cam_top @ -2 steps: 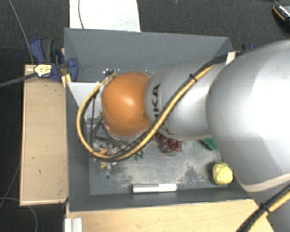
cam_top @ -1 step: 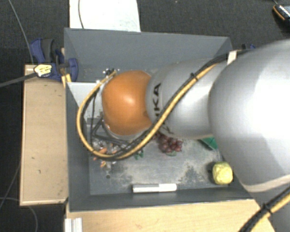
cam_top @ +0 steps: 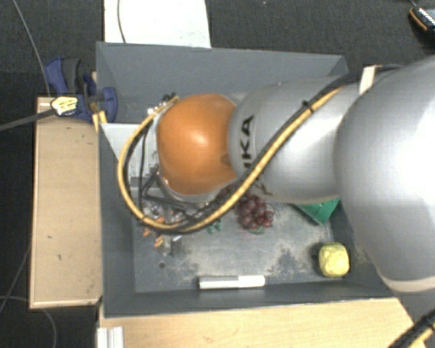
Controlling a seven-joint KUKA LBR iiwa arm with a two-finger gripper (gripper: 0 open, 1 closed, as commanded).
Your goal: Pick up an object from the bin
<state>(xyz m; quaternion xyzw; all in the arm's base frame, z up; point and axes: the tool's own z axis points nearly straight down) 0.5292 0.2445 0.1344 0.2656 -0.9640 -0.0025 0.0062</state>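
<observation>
My gripper [cam_top: 154, 198] is low in the left half of the bin, and just its dark body shows from under the arm's wrist. A bunch of dark purple grapes [cam_top: 254, 213] lies just to its right, partly under the arm. A small green piece [cam_top: 215, 226] sits between the grapes and the gripper. Some small dark and orange bits [cam_top: 164, 243] lie on the bin floor right below the gripper. A white stick-shaped marker [cam_top: 232, 282] lies along the front wall.
A yellow lumpy thing [cam_top: 333, 259] rests in the front right corner. A green object [cam_top: 319, 211] pokes out from under the arm at the right. The arm and its orange cover hide the bin's middle and back.
</observation>
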